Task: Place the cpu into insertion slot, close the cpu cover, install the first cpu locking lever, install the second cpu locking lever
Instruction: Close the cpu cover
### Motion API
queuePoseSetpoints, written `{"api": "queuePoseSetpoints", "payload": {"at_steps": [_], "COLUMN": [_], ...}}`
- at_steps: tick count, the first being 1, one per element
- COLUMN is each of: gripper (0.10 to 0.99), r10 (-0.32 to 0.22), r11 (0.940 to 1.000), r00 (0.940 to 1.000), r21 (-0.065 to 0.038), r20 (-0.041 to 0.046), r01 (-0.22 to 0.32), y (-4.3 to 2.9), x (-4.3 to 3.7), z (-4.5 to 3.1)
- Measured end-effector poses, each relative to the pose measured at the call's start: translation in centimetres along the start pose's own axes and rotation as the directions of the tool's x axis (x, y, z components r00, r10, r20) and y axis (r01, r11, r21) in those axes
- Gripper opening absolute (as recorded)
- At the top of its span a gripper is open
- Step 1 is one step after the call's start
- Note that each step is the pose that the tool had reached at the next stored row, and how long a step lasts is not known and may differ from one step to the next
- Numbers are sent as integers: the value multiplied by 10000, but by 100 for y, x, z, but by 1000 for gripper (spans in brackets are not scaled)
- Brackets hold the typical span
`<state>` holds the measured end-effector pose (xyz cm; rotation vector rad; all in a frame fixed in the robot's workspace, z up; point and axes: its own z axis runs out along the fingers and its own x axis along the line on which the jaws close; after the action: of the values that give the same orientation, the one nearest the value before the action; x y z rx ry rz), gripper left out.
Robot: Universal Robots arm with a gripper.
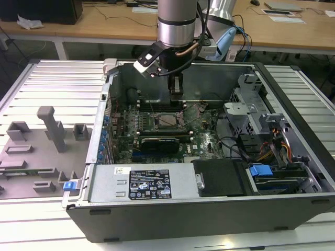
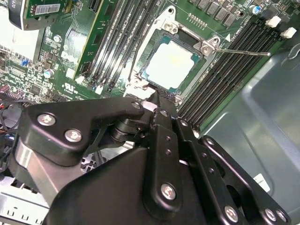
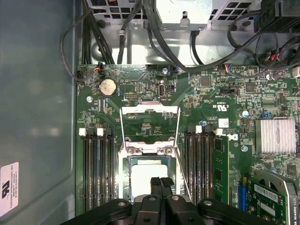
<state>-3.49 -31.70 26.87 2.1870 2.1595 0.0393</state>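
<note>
Arm upright over open computer case [image 1: 209, 78], wrist pointing straight down; gripper [image 1: 176, 95] fingers pressed together, nothing visibly between them; cpu [image 1: 168, 121] seated in insertion slot [image 1: 156, 122], at gripper's 6 o'clock, exterior view.

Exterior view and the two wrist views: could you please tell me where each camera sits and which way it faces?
Exterior view: off the arm, above the open computer case, looking down into it; the arm and its gripper show.
First wrist view: on the wrist, looking past the shut gripper across the motherboard; the gripper's black links show.
Second wrist view: on the wrist, looking over the gripper from another side at the cpu.
Shared: all three show the cpu beneath the gripper.
</note>
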Motion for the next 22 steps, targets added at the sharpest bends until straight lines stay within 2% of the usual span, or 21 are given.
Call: {"api": "queuePoseSetpoints", "payload": {"at_steps": [5,12,22], "gripper": [106,106,106], "r10": [-1,-1,-1], "r11": [10000,10000,10000], "r00": [10000,10000,10000], "r21": [1,3,6], "r20": [0,0,0], "r01": [1,1,1], "y": [6,82,232], "x": [0,1,3], "z": [1,5,15]}}
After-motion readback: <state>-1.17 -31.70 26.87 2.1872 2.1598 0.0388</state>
